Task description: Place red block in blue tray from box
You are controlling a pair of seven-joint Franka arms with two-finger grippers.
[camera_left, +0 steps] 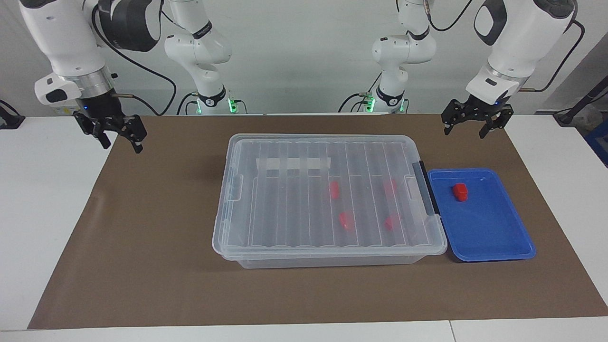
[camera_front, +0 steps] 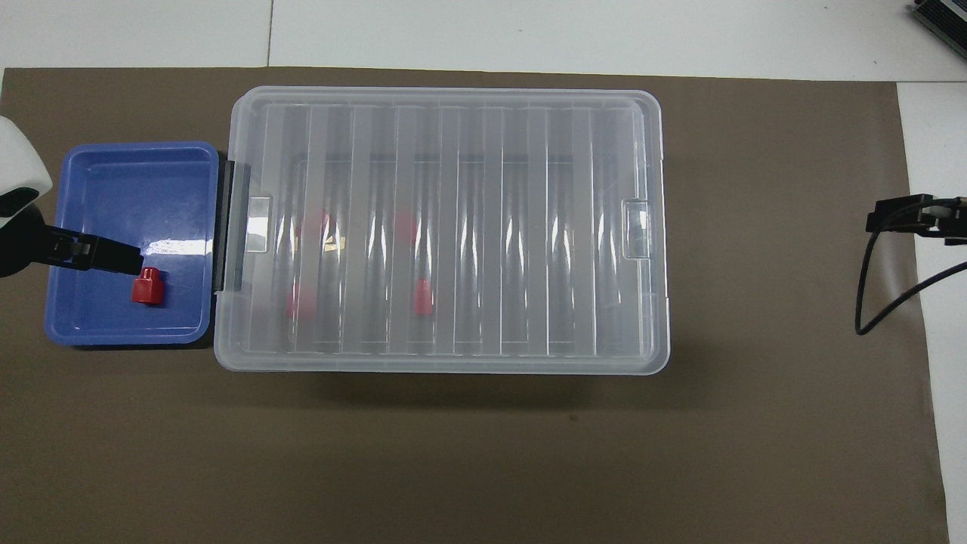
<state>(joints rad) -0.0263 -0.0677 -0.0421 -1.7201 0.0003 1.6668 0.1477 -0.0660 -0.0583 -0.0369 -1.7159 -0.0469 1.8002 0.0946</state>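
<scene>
Left hand point(camera_left: 474, 124) open above the blue tray point(camera_left: 494, 244), right hand point(camera_left: 116, 134) open, red block point(camera_left: 460, 191) in tray.

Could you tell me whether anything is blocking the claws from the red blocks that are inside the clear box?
Yes: the ribbed lid is closed on the box, covering the four red blocks inside. One red block already lies in the blue tray. The left claw and right claw both hang empty above the mat.

White table point(camera_left: 42, 190), brown mat point(camera_left: 142, 266) over middle; plain white wall point(camera_left: 294, 47) at robots' end.
</scene>
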